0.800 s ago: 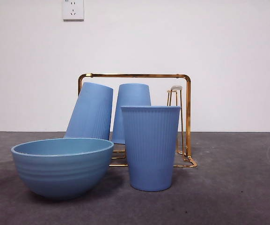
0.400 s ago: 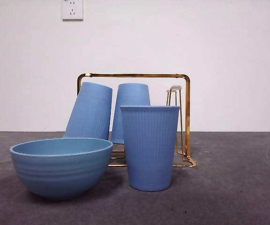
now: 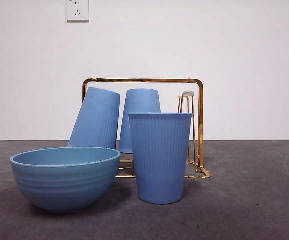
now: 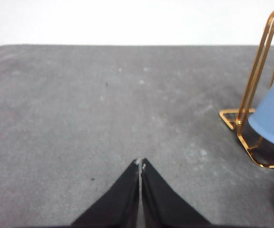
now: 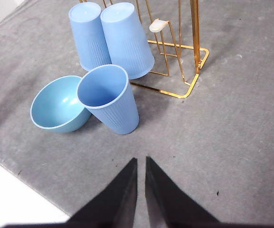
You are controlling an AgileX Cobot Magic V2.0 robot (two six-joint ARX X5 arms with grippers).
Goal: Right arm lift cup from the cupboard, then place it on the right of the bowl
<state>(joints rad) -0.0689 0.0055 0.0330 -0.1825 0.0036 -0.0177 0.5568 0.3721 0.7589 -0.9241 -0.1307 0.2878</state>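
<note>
With the cup standing upright just right of the bowl, my empty right gripper, tips nearly together, should back off without brushing it.

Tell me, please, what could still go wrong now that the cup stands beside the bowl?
The upright cup stands very close to the bowl, possibly touching, so a nudge to either could shift both. The left cup on the gold rack leans, so jarring the rack might tip it off. The right gripper hangs clear with jaws near shut; a low pass toward the rack could clip the upright cup's rim.
</note>
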